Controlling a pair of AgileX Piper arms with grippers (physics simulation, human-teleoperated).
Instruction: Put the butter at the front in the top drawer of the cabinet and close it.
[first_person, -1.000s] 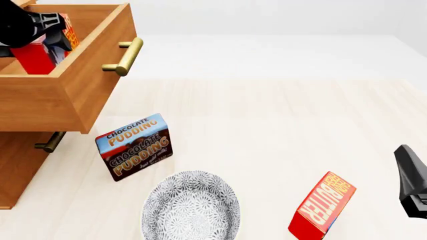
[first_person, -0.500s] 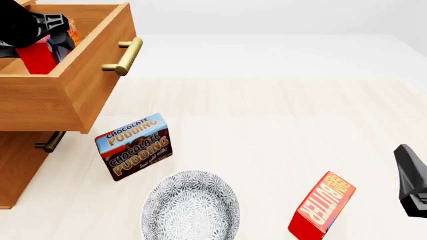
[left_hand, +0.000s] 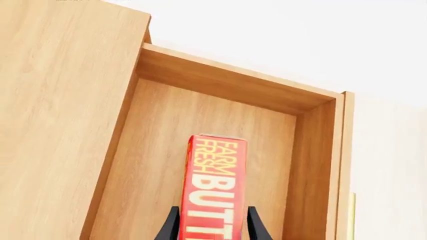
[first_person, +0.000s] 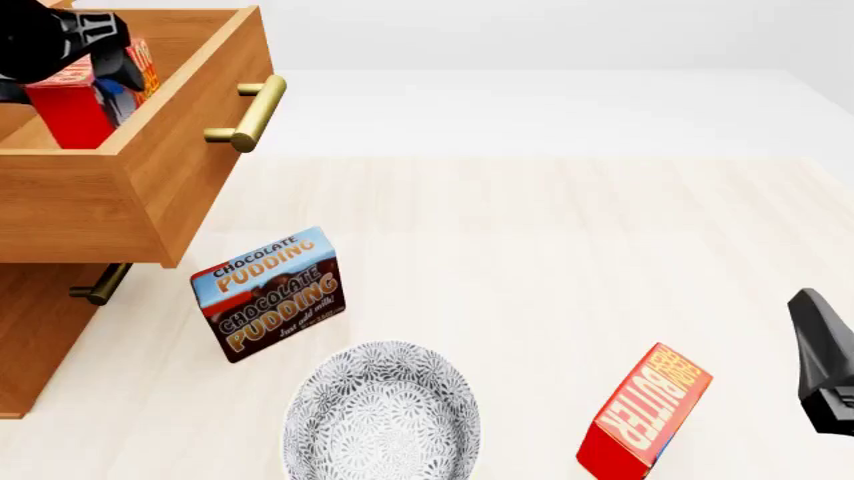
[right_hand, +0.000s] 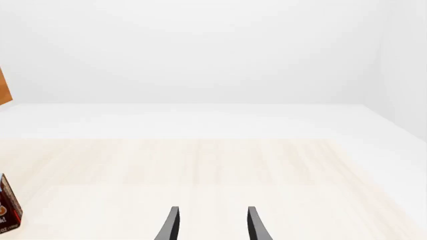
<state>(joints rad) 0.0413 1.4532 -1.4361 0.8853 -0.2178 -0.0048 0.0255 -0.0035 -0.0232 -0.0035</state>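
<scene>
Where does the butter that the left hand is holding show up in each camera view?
Front view: the butter sits at the upper left, inside the open top drawer, held by the left hand.
Left wrist view: the butter stands low in the middle, between the hand's fingers, over the drawer floor.
Right wrist view: not in it.
Shared landmark: the top drawer's wooden walls, seen in the front and left wrist views.

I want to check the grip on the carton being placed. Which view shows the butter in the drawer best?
The left wrist view: the butter stands upright between the left gripper fingers, lettering readable, inside the top drawer. The front view shows only part of it behind the arm. The right wrist view misses it entirely.
</scene>
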